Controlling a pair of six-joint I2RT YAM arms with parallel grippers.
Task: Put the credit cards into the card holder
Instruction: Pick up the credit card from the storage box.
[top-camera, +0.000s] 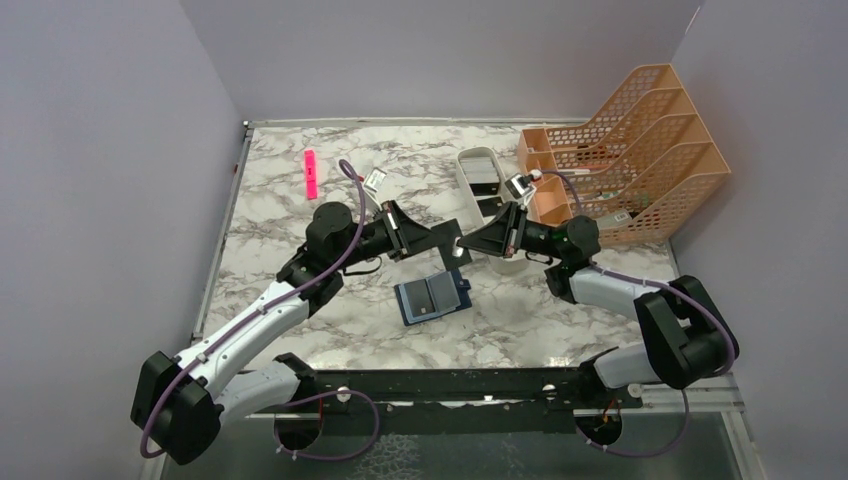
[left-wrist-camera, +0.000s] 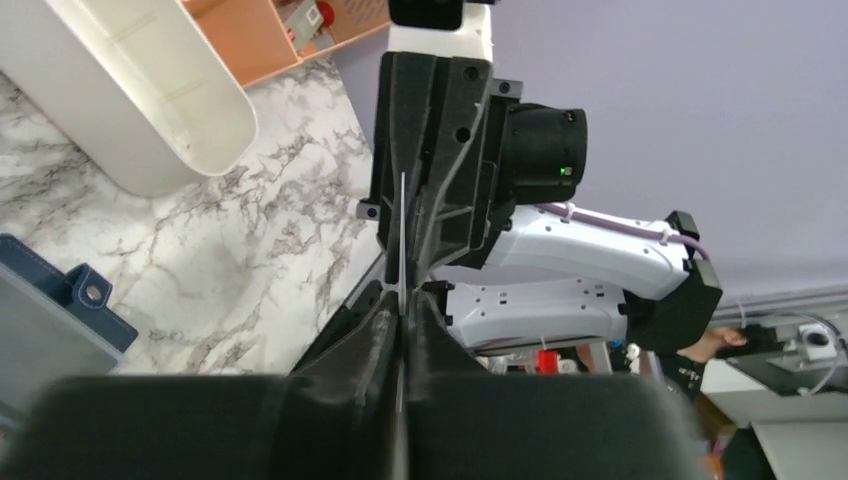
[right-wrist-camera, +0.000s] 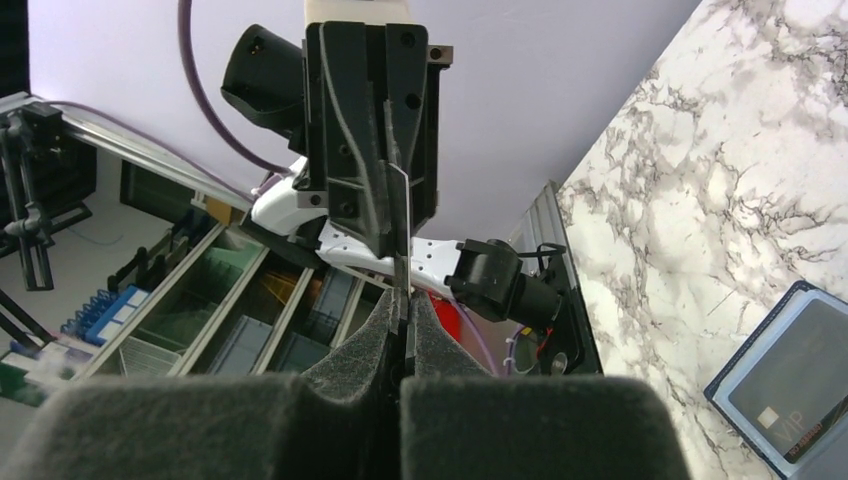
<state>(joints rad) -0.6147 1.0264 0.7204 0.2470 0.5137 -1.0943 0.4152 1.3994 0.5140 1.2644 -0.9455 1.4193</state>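
A thin black credit card (top-camera: 447, 238) hangs in the air over the middle of the table, pinched from both ends. My left gripper (top-camera: 432, 238) is shut on its left end. In the left wrist view the card (left-wrist-camera: 402, 225) is edge-on between the left gripper (left-wrist-camera: 401, 312) and the right one beyond it. My right gripper (top-camera: 470, 243) is shut on the other end; its own view has the card (right-wrist-camera: 401, 215) as a thin line running out of the right gripper (right-wrist-camera: 403, 305). The card holder (top-camera: 432, 297) lies open on the marble below, a grey card (right-wrist-camera: 800, 395) in it.
A long white oval tray (top-camera: 470, 160) behind the grippers holds dark cards (top-camera: 487, 184). An orange mesh file rack (top-camera: 640, 150) stands at the back right. A pink marker (top-camera: 310, 173) lies at the back left. Walls close in the table on three sides.
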